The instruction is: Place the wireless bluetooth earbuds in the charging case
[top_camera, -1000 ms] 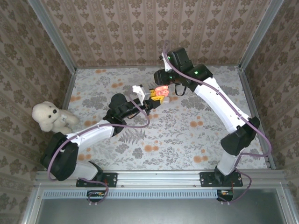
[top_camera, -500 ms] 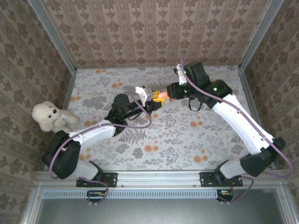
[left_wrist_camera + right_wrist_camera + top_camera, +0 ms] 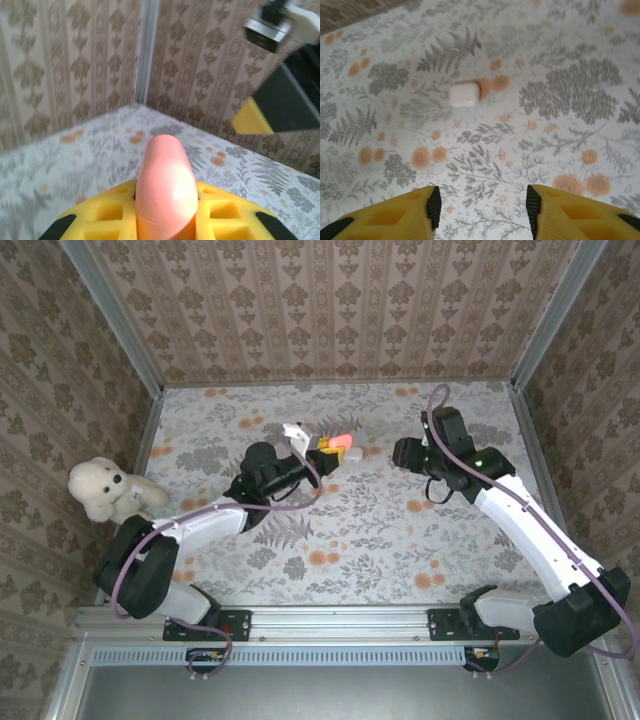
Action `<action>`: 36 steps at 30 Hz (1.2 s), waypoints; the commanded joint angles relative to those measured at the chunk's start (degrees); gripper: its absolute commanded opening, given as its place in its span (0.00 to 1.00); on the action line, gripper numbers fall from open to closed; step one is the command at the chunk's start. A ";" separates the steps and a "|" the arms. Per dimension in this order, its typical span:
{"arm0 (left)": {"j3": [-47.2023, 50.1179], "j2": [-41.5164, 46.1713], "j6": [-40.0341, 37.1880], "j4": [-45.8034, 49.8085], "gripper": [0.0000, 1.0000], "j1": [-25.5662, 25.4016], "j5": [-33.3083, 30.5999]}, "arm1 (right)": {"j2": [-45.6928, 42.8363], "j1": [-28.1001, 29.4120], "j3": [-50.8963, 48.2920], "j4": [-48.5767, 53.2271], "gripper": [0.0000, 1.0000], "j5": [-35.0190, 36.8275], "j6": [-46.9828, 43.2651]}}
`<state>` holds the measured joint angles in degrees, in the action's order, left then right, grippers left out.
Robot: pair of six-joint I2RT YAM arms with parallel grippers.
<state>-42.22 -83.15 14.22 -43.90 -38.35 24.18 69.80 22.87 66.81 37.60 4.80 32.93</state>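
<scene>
Moved: the right gripper [image 3: 400,452] has drawn back to the right, away from the left gripper [image 3: 333,447], which it met half a second ago; the left arm stays stretched toward the middle of the table [image 3: 400,540].
Left gripper: clenched on the pink charging case [image 3: 340,441]; in the left wrist view its yellow fingers [image 3: 227,215] press the case on both sides.
Pink charging case: upright between those fingers, rounded end [image 3: 165,170] up, held clear of the flowered tabletop.
Right gripper: released, its yellow fingers [image 3: 395,215] spread with nothing between them, hovering over the table.
White case: lies closed on the tabletop [image 3: 464,94], ahead of the right fingers; from above it sits just beside the pink case [image 3: 353,453], whether touching I cannot tell.
Teddy bear: a cream toy [image 3: 108,490] at the left wall, well apart from both grippers.
</scene>
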 commanded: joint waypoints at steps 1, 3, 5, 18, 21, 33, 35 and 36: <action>-0.99 -2.89 9.68 9.39 0.00 1.08 1.49 | -1.84 -0.03 -4.15 -4.97 0.52 1.62 5.81; -1.05 -5.01 11.87 10.86 0.00 1.08 3.44 | -1.91 -0.06 -5.89 -5.99 0.52 1.61 6.77; -0.50 -7.41 14.35 10.46 0.00 1.11 5.45 | -1.78 -0.09 -6.98 -6.49 0.52 1.62 7.23; -1.00 -24.11 25.29 6.05 0.10 1.94 9.46 | -1.15 -0.10 -6.51 -6.56 0.52 2.14 6.46; -1.48 -26.03 26.10 7.30 0.18 2.79 9.64 | -1.25 -0.08 -6.58 -6.51 0.52 2.05 6.36; -0.93 -17.19 19.84 27.84 1.00 8.70 4.44 | -2.77 -0.71 -5.04 -5.24 0.73 1.89 5.32; -0.53 -13.28 17.49 33.16 1.00 11.04 2.90 | -3.71 -1.29 -5.12 -4.65 0.86 2.76 4.82; -0.45 -11.38 16.46 35.61 1.00 11.78 2.21 | -4.24 -1.55 -5.28 -4.46 0.93 3.28 4.46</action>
<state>-43.51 -99.00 35.03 -20.56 -28.93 30.70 67.88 22.20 59.96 31.90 5.89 38.44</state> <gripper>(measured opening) 0.998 0.865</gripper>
